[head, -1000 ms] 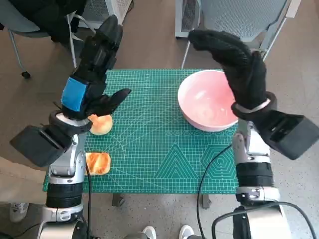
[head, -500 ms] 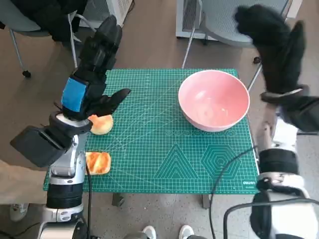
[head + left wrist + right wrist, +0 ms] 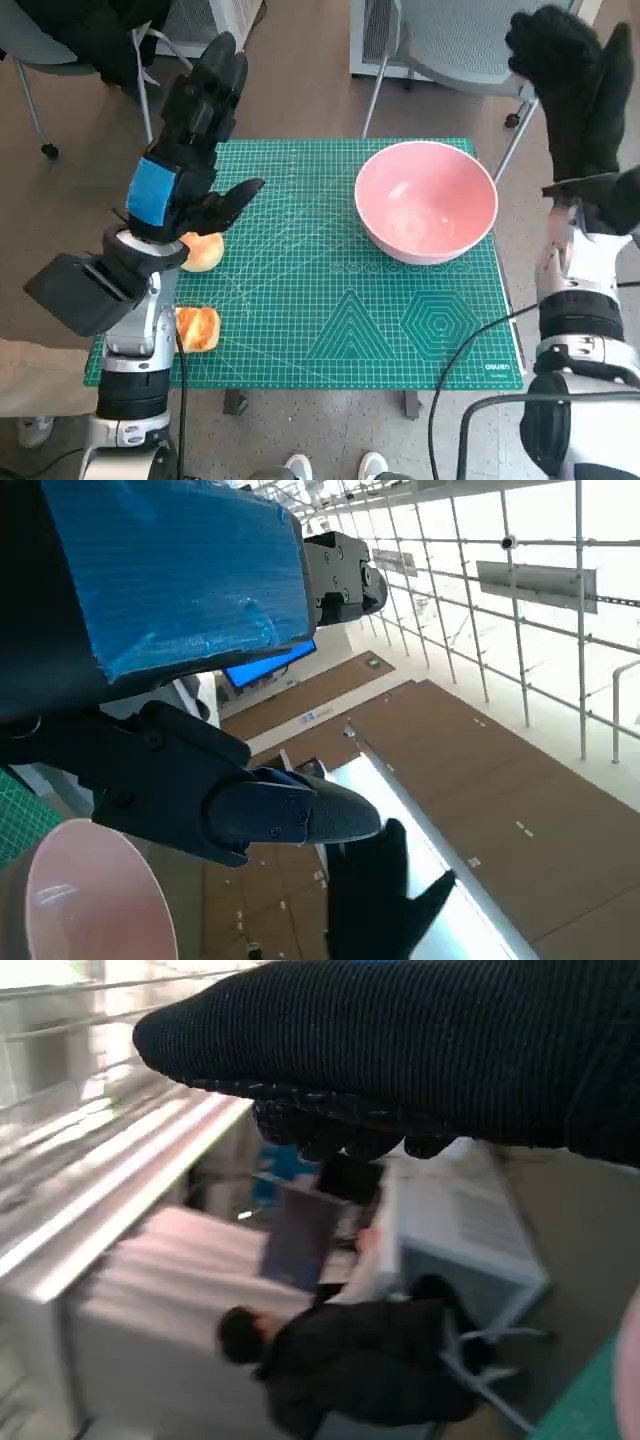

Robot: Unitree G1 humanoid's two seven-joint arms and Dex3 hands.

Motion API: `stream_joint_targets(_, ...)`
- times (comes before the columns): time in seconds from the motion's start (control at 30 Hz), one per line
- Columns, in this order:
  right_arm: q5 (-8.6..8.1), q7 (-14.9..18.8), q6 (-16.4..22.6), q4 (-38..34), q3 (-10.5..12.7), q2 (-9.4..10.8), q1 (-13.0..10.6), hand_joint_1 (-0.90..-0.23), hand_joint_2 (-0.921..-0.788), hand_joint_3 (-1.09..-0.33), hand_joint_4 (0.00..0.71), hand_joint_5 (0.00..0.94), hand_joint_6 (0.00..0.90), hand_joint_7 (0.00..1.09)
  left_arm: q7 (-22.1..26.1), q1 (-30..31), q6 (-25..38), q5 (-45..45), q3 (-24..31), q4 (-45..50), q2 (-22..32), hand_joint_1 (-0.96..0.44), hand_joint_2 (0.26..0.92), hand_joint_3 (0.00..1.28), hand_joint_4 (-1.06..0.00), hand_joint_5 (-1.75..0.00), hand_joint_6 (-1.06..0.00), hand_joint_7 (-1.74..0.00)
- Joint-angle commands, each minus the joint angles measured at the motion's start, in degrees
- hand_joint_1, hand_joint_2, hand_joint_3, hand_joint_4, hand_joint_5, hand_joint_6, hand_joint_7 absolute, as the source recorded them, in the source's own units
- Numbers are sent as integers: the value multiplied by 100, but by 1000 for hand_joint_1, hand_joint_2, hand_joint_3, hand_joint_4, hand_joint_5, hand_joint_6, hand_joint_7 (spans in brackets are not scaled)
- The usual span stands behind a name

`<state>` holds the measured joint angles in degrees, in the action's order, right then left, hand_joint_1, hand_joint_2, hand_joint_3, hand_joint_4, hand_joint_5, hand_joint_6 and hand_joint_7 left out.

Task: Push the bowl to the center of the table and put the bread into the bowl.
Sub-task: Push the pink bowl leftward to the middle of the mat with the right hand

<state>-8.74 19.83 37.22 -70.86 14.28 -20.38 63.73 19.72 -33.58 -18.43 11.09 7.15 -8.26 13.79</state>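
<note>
Round pink plastic bowl sits upright on the far right part of the green gridded cutting mat that covers the desk, well off the mat's middle, nothing in it. Two pieces of golden-brown bread on the mat's left side: a rounded bun partly hidden under the left hand, and a flatter toasted piece near the front left corner, just beside the left forearm. The two pieces are apart from each other and well apart from the bowl. Left hand, black with blue tape on its back, hangs above the left part of the mat, fingers stretched out toward the far edge, thumb sticking out toward the middle, holding nothing. Right hand in the black knitted glove is raised off the desk's right edge, beside and beyond the bowl, not touching it, fingers extended and empty. Left wrist view catches the bowl rim and the gloved right hand further off. Right wrist view shows a person in dark clothes seated in the background. Grey chair stands past the desk's far side.
</note>
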Motion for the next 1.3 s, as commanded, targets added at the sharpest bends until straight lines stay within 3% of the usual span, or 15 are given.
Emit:
stream_joint_targets(0.03,188,-250,-377,-271,-34,-86,-58,-652,-921,-822,117,0,6,387,-29,57,9,27,34,48,13,-734,921,290,-16,0,-33,-236)
stream_joint_targets(0.47,556,-655,-1428,-528,-110,-89,-203,-612,-921,-908,76,1,26,307,-11,29,-55,8,52,-37,18,-730,921,292,-17,-1,-34,-231)
stream_joint_targets(0.77,440,-625,-1984,-577,74,-52,-315,-610,-921,-919,69,0,25,294,-9,51,-92,2,66,-46,32,-735,921,291,-18,-1,-35,-229)
stream_joint_targets(0.87,363,-651,-2186,-595,196,-13,-367,-631,-921,-883,66,0,24,286,-9,79,-84,6,72,3,43,-734,921,291,-18,-1,-36,-228)
stream_joint_targets(1.0,396,-735,-2331,-593,248,15,-385,-641,-921,-851,65,1,25,278,3,96,-76,20,82,21,51,-734,921,292,-17,0,-36,-227)
stream_joint_targets(1.3,507,-870,-2484,-598,246,23,-491,-591,-921,-872,68,2,39,266,-3,117,-49,7,93,50,74,-730,921,292,-17,0,-36,-226)
